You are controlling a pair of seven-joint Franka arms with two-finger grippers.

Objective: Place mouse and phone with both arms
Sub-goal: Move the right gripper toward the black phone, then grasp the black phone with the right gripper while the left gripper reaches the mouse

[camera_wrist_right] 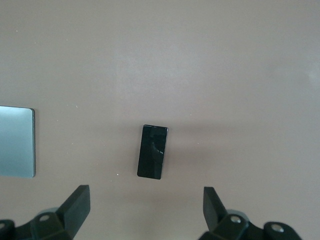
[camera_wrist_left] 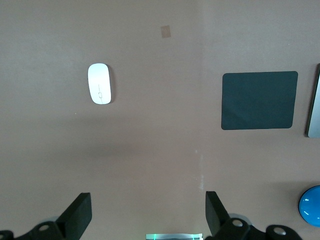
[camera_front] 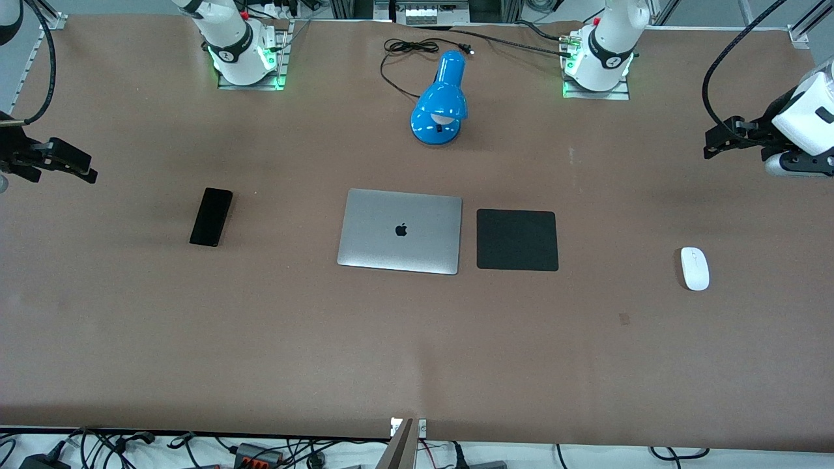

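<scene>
Lying nearest the front camera, the small glossy white oval mouse [camera_front: 694,268] [camera_wrist_left: 99,83] rests flat on the brown table [camera_front: 417,352], toward the left arm's end and well apart from everything else. A little farther from the camera come three things in a row: the square black mat [camera_front: 517,240] [camera_wrist_left: 259,100], just beside it the closed silver laptop [camera_front: 399,230] at the table's middle, and, toward the right arm's end, the slim black rectangular phone [camera_front: 211,216] [camera_wrist_right: 152,151], lying flat and slightly askew, well apart from the laptop. Farther still stands the bright blue desk lamp [camera_front: 440,101], its black cord [camera_front: 407,52] trailing toward the robots' bases. The left gripper [camera_front: 720,139] [camera_wrist_left: 148,212] hangs over bare table at the left arm's end, its fingers spread wide apart and holding nothing. The right gripper [camera_front: 68,164] [camera_wrist_right: 146,207] hangs over bare table at the right arm's end, likewise spread wide and empty.
</scene>
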